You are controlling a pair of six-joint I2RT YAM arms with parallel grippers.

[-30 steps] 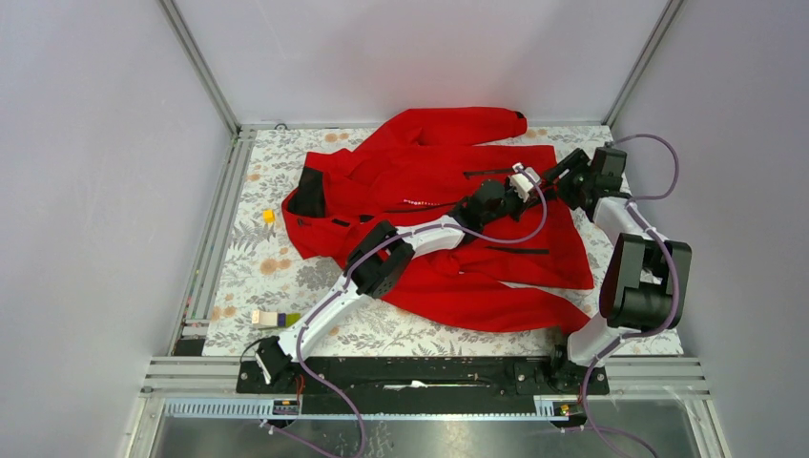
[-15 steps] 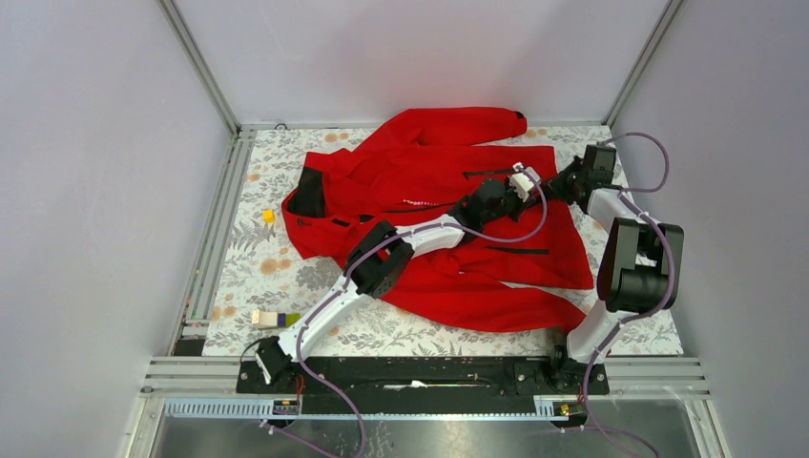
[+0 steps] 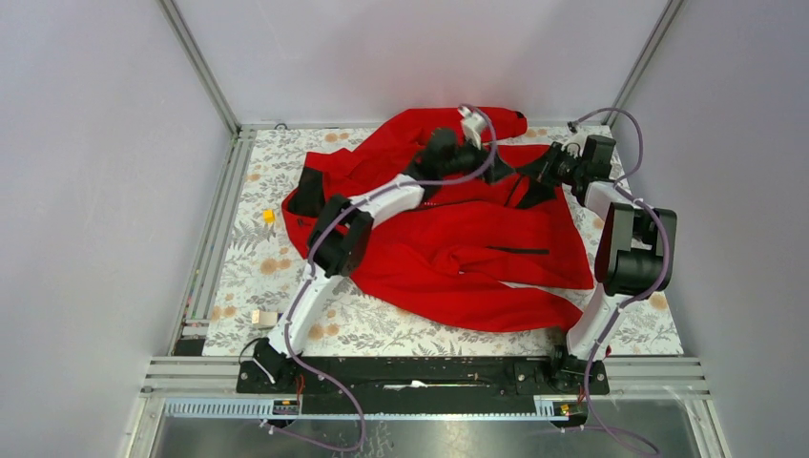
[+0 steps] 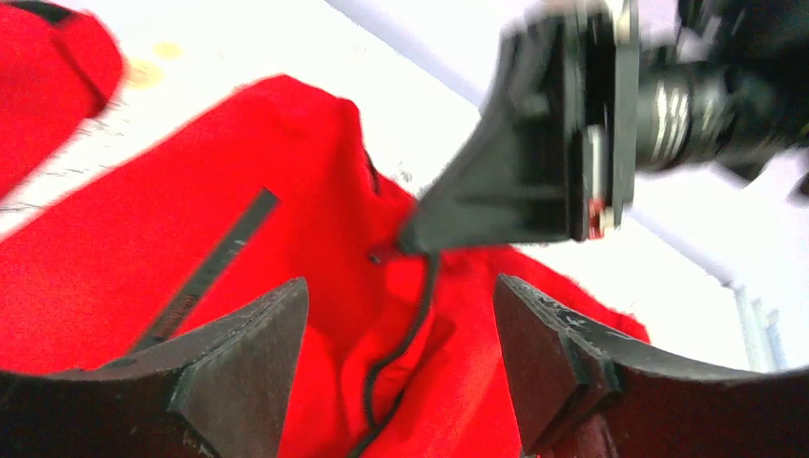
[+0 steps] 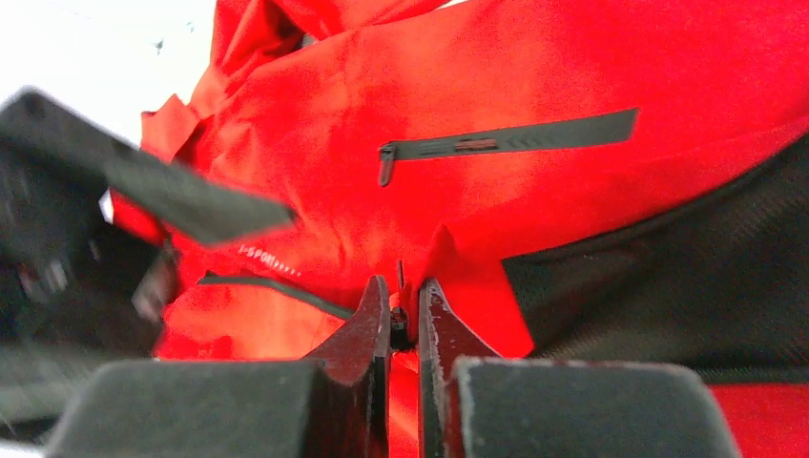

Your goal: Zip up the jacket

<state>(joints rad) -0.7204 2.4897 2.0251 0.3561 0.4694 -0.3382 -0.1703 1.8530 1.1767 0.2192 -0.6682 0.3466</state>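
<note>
The red jacket (image 3: 458, 250) lies spread over the floral table, collar to the left. In the right wrist view my right gripper (image 5: 404, 310) is shut on a red front edge of the jacket (image 5: 534, 86) with a small dark zipper piece between the fingertips; black lining (image 5: 668, 277) shows beside it. From above, the right gripper (image 3: 537, 174) sits at the jacket's far right edge. My left gripper (image 3: 504, 170) hovers just left of it, open. In the left wrist view its fingers (image 4: 243, 358) stand wide apart over red cloth and a dark zipper line (image 4: 396, 353), holding nothing.
A dark pocket zipper (image 5: 506, 141) and small white lettering (image 5: 272, 260) lie on the chest panel. A small yellow block (image 3: 269, 216) and a pale block (image 3: 262, 318) sit on the table (image 3: 286, 277) left of the jacket. Metal frame rails edge the table.
The left gripper let go, opened and swung from the jacket's middle to its far side. The right gripper shut on the front edge. The front panel has shifted, with folds rearranged.
</note>
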